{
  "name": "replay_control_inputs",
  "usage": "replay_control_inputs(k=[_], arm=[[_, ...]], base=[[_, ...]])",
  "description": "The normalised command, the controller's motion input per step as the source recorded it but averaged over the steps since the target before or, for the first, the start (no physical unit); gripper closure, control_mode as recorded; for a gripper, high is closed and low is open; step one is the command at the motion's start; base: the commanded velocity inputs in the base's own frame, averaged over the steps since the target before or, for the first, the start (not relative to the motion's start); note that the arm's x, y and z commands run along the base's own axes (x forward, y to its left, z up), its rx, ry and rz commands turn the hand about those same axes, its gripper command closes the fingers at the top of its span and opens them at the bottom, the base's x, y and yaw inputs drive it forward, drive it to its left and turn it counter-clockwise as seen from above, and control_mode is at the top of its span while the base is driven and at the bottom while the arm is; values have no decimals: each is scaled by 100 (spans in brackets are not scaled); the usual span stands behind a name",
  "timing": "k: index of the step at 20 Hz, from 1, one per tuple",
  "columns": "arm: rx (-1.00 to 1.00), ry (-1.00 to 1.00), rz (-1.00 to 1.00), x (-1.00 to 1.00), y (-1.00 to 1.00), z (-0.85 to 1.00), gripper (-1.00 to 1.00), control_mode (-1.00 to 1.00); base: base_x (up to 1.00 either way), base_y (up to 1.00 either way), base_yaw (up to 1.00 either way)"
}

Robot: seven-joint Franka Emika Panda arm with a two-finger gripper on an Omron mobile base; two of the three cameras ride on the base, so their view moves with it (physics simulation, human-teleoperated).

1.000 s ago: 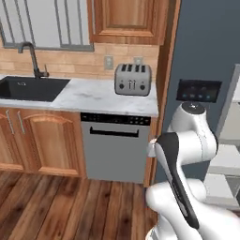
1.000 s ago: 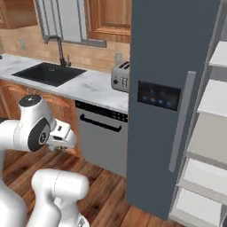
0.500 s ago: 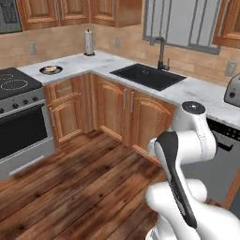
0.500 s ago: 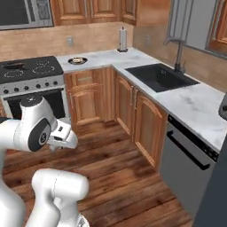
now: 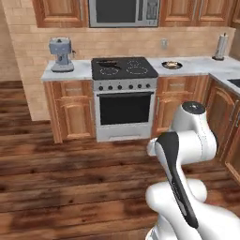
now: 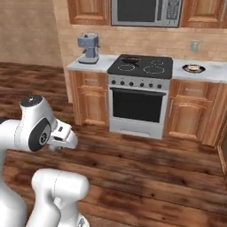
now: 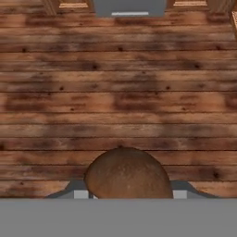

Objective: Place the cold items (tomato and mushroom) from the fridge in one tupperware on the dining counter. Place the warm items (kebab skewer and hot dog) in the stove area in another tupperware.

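Note:
In the hand view the mushroom [image 7: 127,173], a brown rounded lump, sits between my fingertips, with my gripper [image 7: 127,194] shut on it above the wooden floor. The right base view shows my hand [image 6: 62,136] held low beside the arm, over the floor. The stove [image 5: 123,68] stands ahead against the back wall, with a small dark pan [image 5: 108,62] on it. A small plate [image 5: 171,64] lies on the counter right of it. What lies in the pan and on the plate is too small to tell. The tomato, fridge, tupperware and dining counter are out of view.
A blue coffee machine [image 5: 61,55] stands on the counter left of the stove, and a microwave [image 5: 123,11] hangs above it. A paper-towel roll [image 5: 221,47] is at the far right. Wooden cabinets [image 5: 71,112] line the wall. Open wood floor [image 5: 70,187] lies between me and the stove.
The whole picture has swung: the base turned from the fridge and toaster worktop, past the sink corner, to face the stove. The arm keeps its pose.

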Motion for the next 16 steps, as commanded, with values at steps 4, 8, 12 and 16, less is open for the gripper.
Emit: replay_control_inputs(k=[4,8,12,16], arm=[[0,0,0,0,0,0,100,100],[0,0,0,0,0,0,100,100],[0,0,0,0,0,0,100,100],[0,0,0,0,0,0,100,100]], base=[[0,34,99],[0,64,90],[0,77,85],[5,96,74]])
